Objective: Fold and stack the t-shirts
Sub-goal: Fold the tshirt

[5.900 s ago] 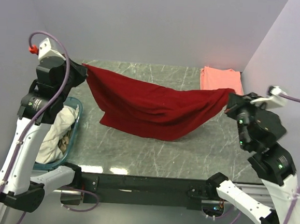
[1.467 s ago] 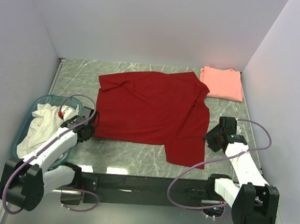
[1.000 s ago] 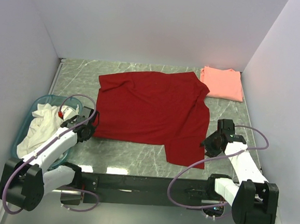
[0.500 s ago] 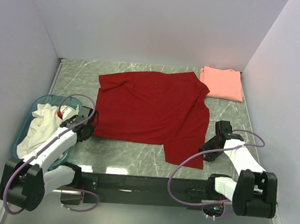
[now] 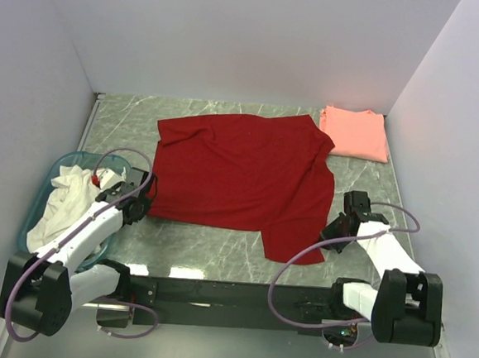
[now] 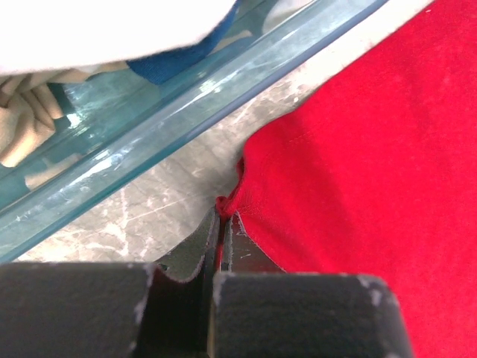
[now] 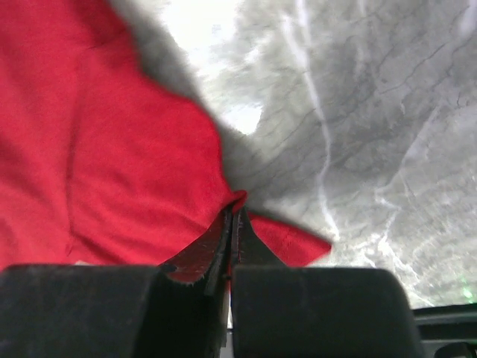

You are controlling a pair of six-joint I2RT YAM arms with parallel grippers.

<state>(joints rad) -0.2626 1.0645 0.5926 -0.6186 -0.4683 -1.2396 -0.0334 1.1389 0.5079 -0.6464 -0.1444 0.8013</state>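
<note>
Left claw and right claw each pinch a near edge of the deep red t-shirt, spread on the tabletop; limp, light cloth, I judge, best gripped at hem corners.

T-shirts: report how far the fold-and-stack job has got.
Done: the salmon-pink shirt looks folded at the far right corner. In hand: the deep red shirt lies spread flat, with the left tool and right tool each shut on a near edge. Left: fold it and stack the two.
</note>
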